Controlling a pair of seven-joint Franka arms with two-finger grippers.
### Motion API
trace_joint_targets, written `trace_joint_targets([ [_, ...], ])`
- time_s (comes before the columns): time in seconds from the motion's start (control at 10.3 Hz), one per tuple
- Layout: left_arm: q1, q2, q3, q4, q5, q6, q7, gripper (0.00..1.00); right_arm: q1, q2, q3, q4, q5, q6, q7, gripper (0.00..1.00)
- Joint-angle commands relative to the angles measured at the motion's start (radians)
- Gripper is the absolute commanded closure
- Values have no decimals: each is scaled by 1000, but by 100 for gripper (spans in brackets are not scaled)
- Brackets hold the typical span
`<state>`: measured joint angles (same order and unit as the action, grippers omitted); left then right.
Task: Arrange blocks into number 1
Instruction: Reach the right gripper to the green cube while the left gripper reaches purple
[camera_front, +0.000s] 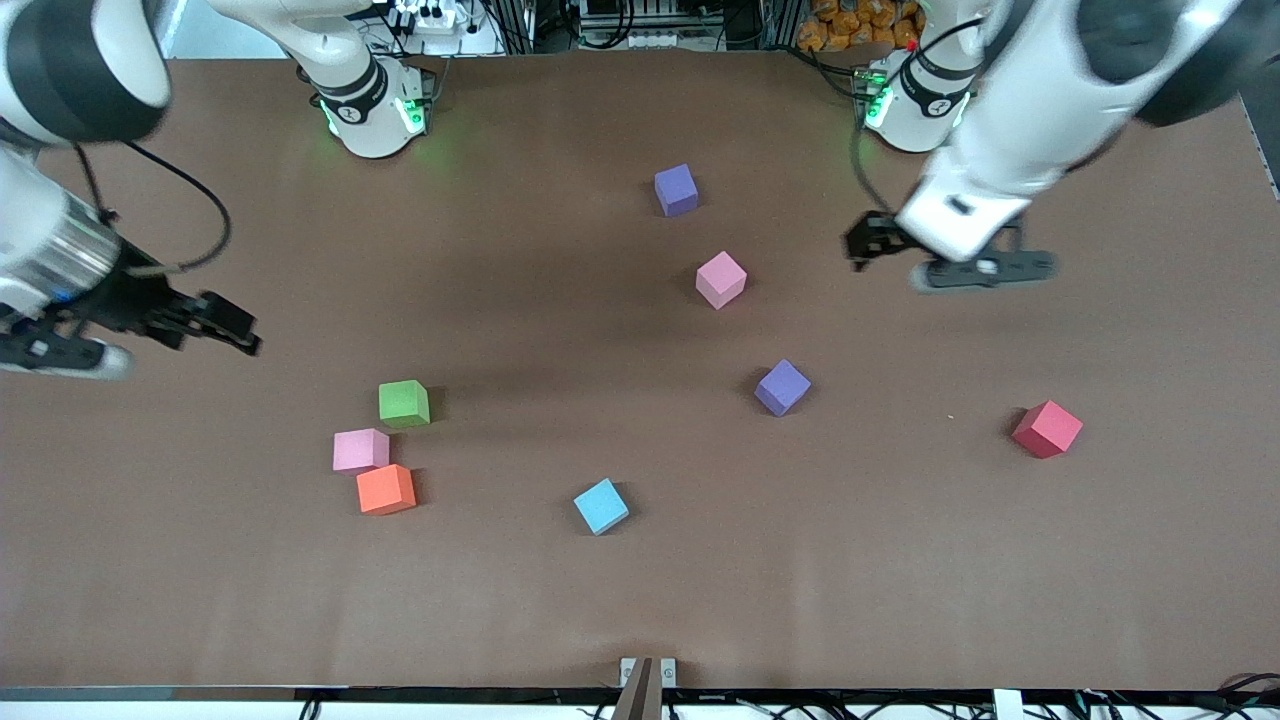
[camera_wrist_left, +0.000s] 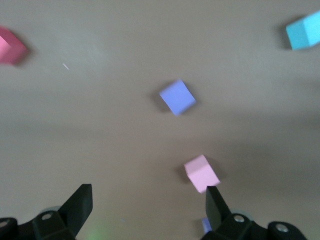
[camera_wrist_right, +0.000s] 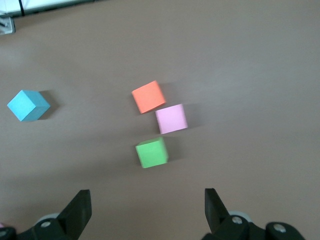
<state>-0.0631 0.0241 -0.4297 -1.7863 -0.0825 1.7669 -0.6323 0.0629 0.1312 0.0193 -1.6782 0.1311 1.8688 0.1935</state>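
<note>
Both hands hover with fingers apart, empty: left hand (camera_front: 945, 255) above bare tabletop (camera_front: 560, 600) beside the pink block (camera_front: 721, 279), its closest; right hand (camera_front: 150, 330) has the green block (camera_front: 404, 403) closest.

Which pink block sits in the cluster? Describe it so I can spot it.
Look toward the right arm's end of the table, at the tight group of three cubes. The pink block is the middle one, touching the orange cube, with the green block just farther from the camera.

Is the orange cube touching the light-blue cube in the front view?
No. The orange cube lies against a pink cube, while the light-blue cube sits apart with bare table between them.
</note>
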Motion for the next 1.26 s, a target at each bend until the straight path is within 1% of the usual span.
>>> trace_joint_targets([
  [0.0, -56, -18, -90, -143, -75, 138, -229, 0, -3, 115, -1, -38, 68, 110, 15, 0],
  [0.1, -91, 15, -124, -181, -89, 204, -274, 0, -9, 187, -1, -34, 67, 171, 11, 0],
  [0.19, -147, 54, -138, -218, -97, 285, -365, 0, -3, 261, -2, -34, 59, 250, -17, 0],
  [0.29, -199, 91, -138, -254, -97, 366, -464, 0, 26, 322, -4, -37, 55, 327, -73, 0],
  [0.39, -245, 132, -138, -272, -91, 419, -512, 0, 58, 364, -25, -43, 48, 383, -139, 0],
  [0.49, -279, 167, -138, -280, -85, 431, -535, 0, 75, 367, -33, -72, 29, 407, -194, 0],
  [0.58, -309, 199, -138, -289, -83, 437, -555, 0, 81, 367, -32, -98, 10, 420, -207, 0],
  [0.68, -328, 207, -138, -317, -82, 441, -570, 0, 96, 363, -32, -125, 10, 435, -207, 0],
  [0.78, -331, 214, -141, -349, -89, 471, -593, 0, 100, 354, -32, -164, 10, 469, -207, 0],
  [0.87, -348, 239, -158, -361, -95, 503, -703, 0, 101, 334, -32, -211, 10, 513, -207, 0],
  [0.97, -369, 276, -170, -366, -83, 520, -768, 0, 100, 314, -32, -237, 10, 527, -209, 0],
  [1.07, -386, 286, -172, -392, -83, 546, -780, 0, 100, 288, -32, -262, 10, 526, -215, 0],
  [1.17, -386, 283, -197, -433, -83, 596, -787, 0, 100, 265, -32, -288, 10, 523, -215, 0],
])
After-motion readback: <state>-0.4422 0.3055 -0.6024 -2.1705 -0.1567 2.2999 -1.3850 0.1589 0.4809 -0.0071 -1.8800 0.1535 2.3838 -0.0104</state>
